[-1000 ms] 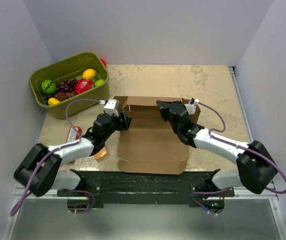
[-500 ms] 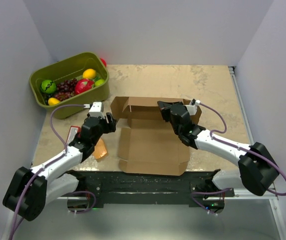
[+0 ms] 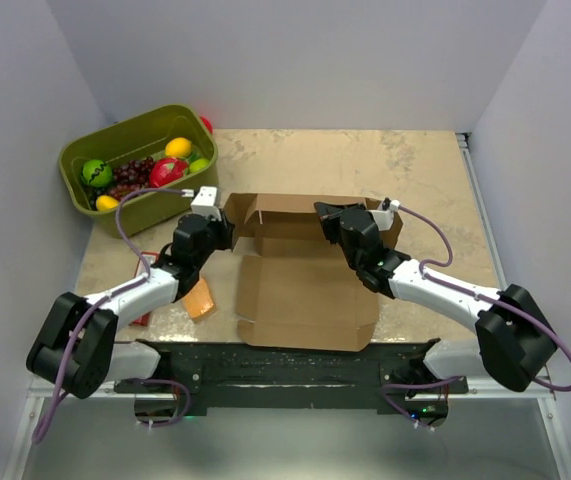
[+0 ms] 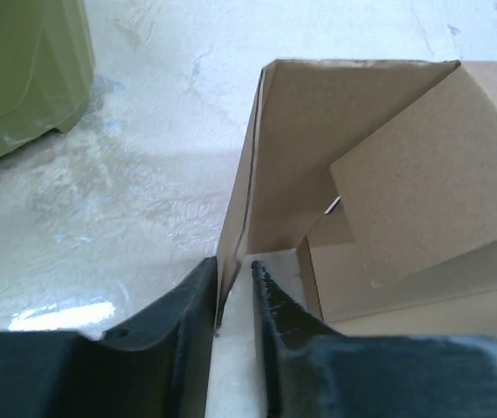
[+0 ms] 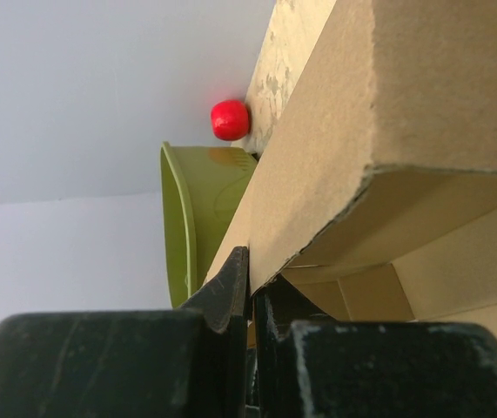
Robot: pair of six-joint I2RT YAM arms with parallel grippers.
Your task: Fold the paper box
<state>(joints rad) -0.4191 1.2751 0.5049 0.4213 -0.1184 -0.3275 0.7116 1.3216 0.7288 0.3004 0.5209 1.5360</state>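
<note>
1. Brown cardboard box (image 3: 305,290) lies mid-table (image 3: 415,170), long axis left-right, back wall raised;
2. left gripper (image 4: 233,287) at back-left corner; jaws narrow, straddling the side wall's edge, not yet clamped;
3. right gripper (image 3: 325,218) pinches the back wall, right of middle.

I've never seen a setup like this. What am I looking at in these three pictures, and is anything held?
A robot's left arm and right arm are folding cardboard. The overhead picture shows both; the other two come from a camera on each wrist. On the table lie the paper box, a green bin of toy fruit, an orange block and a red ball. The right gripper is pinched shut on the box's far wall. The left gripper has its fingers either side of the left wall; whether they grip isn't clear.
</note>
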